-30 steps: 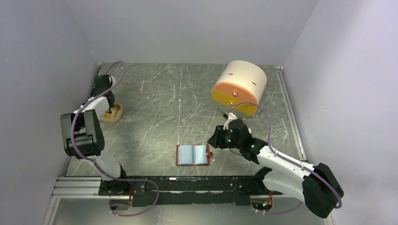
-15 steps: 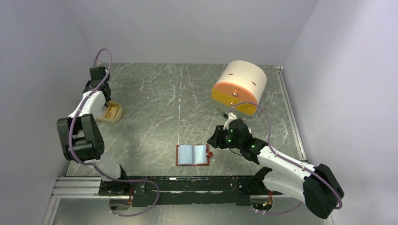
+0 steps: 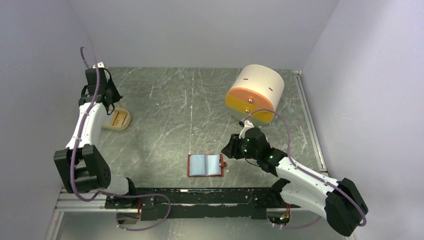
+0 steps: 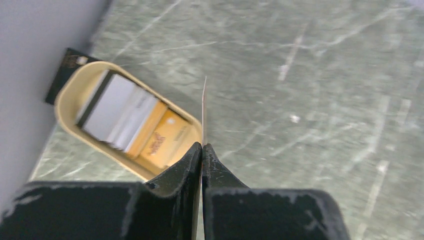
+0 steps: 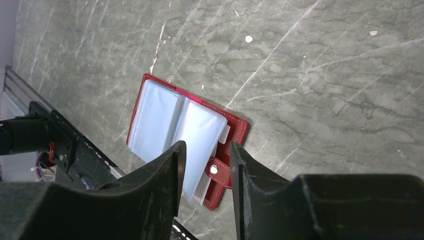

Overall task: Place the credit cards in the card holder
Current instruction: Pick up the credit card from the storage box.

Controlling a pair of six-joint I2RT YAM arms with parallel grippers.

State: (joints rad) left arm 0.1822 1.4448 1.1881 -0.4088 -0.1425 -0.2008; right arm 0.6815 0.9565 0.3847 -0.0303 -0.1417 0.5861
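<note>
The red card holder [image 3: 205,165] lies open near the table's front edge, pale blue pockets up; it also shows in the right wrist view [image 5: 190,132]. My right gripper [image 5: 206,157] is open and hovers above its snap tab [image 5: 218,171], just right of it in the top view [image 3: 231,148]. My left gripper [image 4: 202,148] is shut on a thin credit card [image 4: 204,107], seen edge-on, held above the table beside the beige oval tray [image 4: 75,92]. More credit cards [image 4: 135,120] lie in that tray. In the top view the left gripper [image 3: 107,96] is at the far left.
A big cream-and-orange cylinder [image 3: 255,93] lies on its side at the back right. The beige tray [image 3: 123,122] sits by the left wall. A black rail [image 3: 200,197] runs along the near edge.
My left gripper has risen out of the beige tray and back toward the wall, with a card pinched in it. The right arm and the card holder have stayed put.
</note>
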